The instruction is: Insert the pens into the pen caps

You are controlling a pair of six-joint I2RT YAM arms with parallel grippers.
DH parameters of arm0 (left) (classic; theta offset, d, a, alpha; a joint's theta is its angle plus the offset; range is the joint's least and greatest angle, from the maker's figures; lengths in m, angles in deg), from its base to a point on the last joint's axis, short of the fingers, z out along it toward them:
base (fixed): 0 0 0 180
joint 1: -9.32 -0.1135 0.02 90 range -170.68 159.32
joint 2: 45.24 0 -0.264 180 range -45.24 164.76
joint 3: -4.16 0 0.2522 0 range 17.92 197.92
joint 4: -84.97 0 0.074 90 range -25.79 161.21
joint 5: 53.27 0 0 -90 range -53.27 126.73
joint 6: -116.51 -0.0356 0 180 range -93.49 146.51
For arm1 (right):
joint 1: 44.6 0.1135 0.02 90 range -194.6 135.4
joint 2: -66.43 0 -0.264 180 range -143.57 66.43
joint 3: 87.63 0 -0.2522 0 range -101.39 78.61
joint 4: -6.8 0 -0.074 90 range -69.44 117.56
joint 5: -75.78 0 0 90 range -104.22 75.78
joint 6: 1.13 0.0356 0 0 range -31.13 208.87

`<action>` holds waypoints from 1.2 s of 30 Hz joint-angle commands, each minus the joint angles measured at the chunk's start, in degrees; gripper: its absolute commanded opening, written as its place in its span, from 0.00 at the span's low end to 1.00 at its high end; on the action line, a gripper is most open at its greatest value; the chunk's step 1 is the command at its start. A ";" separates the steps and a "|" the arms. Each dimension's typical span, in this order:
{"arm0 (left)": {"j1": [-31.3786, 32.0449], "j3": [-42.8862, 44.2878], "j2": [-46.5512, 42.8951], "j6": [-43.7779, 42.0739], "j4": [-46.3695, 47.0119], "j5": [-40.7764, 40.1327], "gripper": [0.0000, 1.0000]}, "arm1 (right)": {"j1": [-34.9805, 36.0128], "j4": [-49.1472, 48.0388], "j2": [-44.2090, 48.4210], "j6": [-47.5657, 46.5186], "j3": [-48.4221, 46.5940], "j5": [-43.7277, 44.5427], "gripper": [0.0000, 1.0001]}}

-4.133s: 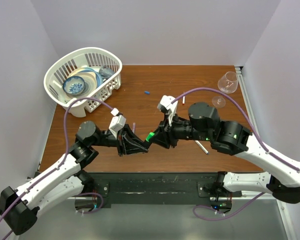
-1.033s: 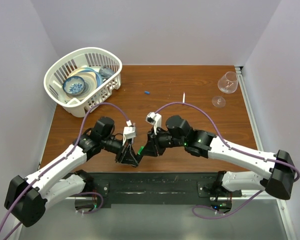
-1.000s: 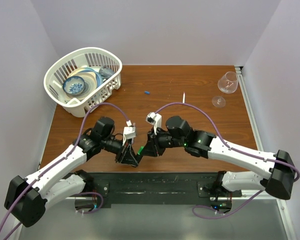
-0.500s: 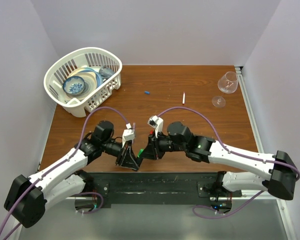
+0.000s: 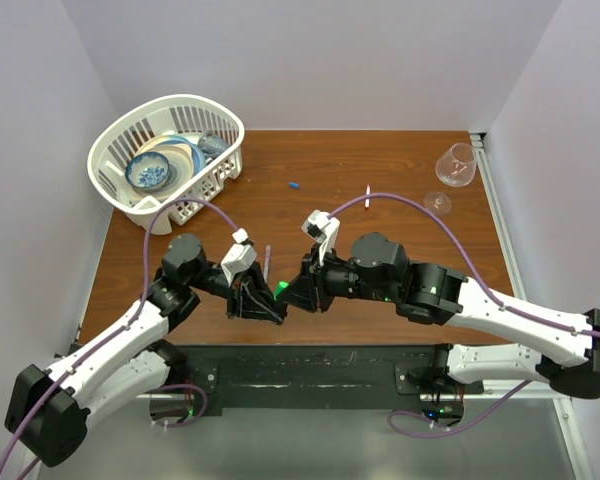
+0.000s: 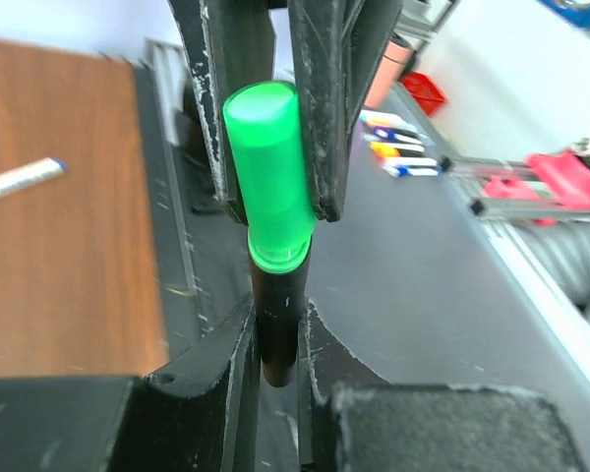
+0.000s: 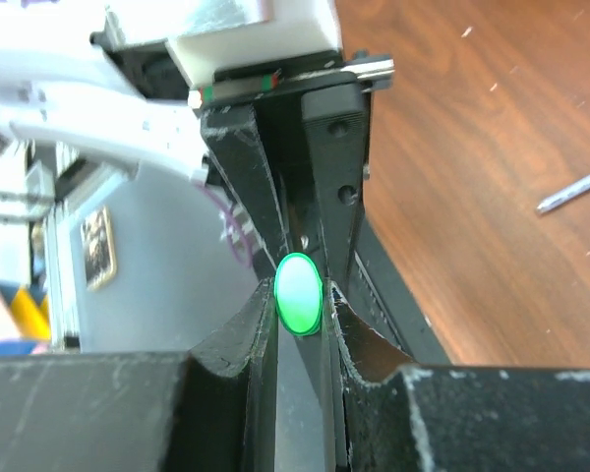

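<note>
Left gripper (image 6: 277, 339) clamped one black marker (image 6: 275, 295); right gripper (image 7: 298, 315) clamped one green cap (image 6: 268, 177). One blue cap (image 5: 294, 185) lay at twelve o'clock.

Green cap (image 6: 267, 172) between right fingers (image 6: 331, 98), atop black marker (image 6: 275, 332) between left fingers (image 6: 211, 362).

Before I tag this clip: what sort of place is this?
Probably a robotics lab cell: wooden tabletop walled in by plain panels, left arm and right arm bolted at its edge, staged dish basket and wine glass.
</note>
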 commanded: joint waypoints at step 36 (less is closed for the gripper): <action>-1.62 13.32 1.00 -13.89 -9.90 -13.01 0.00 | 3.54 18.51 -7.66 -12.32 -13.62 3.86 0.48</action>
